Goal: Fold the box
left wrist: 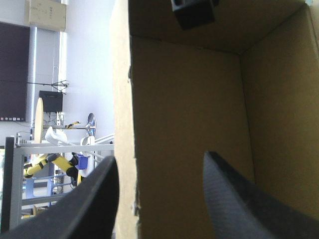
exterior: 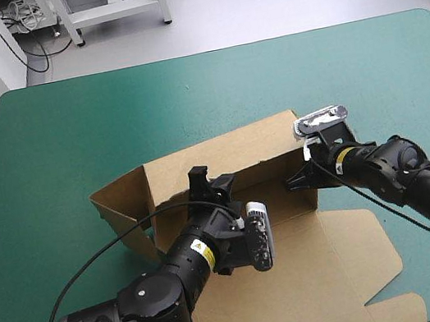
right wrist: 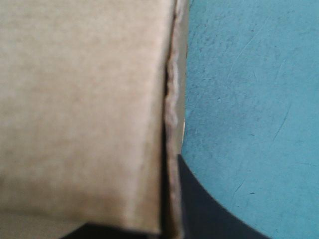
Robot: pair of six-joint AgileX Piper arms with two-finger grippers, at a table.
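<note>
The box (exterior: pixel 222 155) sits mid-table (exterior: pixel 68 128), with its far walls raised and its lid flat toward the near edge. The left gripper (exterior: pixel 210 180) is open, one finger on each side of a raised wall's edge, and it grips nothing. The right gripper (exterior: pixel 300 179) is all but closed on the box's right wall, with the board pinched between its fingers.

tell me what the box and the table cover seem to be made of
The box: brown cardboard, dull and plain. Its cut edge shows layered, wavy board in the right wrist view, so it is likely corrugated. The cover: teal-green, smooth and matte with fine scratches. It is probably a vinyl or rubber mat, though the look leaves that open.
</note>
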